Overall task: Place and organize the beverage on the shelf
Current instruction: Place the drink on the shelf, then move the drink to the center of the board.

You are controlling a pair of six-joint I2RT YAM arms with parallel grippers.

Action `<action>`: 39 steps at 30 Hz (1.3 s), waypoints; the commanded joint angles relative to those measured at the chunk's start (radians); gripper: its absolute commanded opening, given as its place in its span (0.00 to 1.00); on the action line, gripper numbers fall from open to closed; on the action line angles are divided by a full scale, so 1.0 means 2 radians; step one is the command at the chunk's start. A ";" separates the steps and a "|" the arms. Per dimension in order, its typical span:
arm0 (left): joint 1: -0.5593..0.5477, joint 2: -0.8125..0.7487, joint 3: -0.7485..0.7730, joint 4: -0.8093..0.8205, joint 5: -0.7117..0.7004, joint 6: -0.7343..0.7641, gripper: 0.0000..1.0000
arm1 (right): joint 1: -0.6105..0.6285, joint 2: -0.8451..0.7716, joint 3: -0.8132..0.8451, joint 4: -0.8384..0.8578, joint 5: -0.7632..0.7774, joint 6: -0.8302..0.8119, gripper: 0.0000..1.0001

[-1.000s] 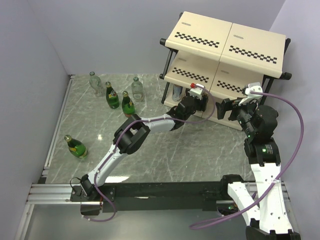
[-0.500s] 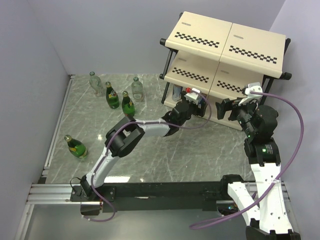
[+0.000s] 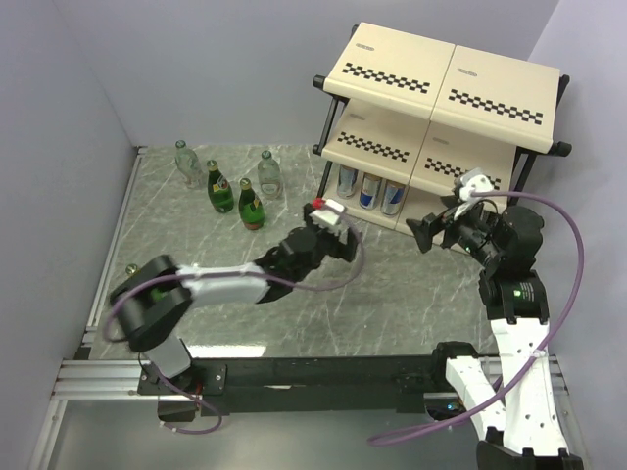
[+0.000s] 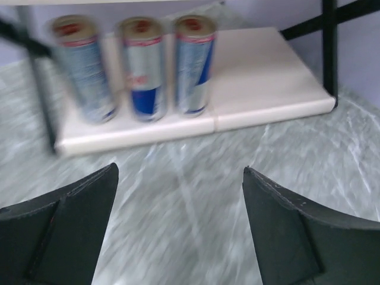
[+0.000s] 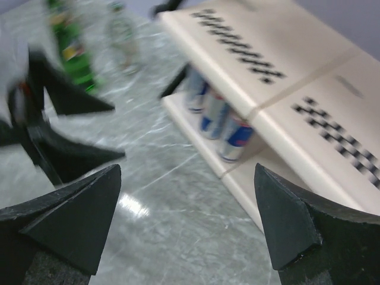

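The shelf (image 3: 446, 83) stands at the far right. Three slim silver-and-blue cans (image 3: 370, 189) stand in a row on its lowest board (image 4: 261, 89), also seen as cans (image 4: 142, 68) and cans (image 5: 212, 113). My left gripper (image 3: 331, 240) hovers open and empty over the marble floor, a short way in front of them (image 4: 180, 172). The right gripper (image 3: 421, 233) is open and empty by the shelf's front (image 5: 187, 172). Two green bottles (image 3: 235, 198) and two clear bottles (image 3: 268, 173) stand at the back left.
Another green bottle (image 3: 130, 269) near the left wall is mostly hidden behind my left arm's elbow. The shelf's black frame legs (image 3: 327, 171) border the cans. Grey walls close off the left and back. The left gripper's fingers (image 5: 77, 157) show in the right wrist view.
My left gripper has pulled back out of the shelf toward the near left and opened wider. Three cans now show in a row there. The right gripper shifted slightly left.
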 commanded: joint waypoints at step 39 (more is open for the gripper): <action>0.047 -0.600 -0.120 -0.445 -0.171 0.060 0.99 | 0.375 0.667 0.524 0.007 0.264 0.098 0.79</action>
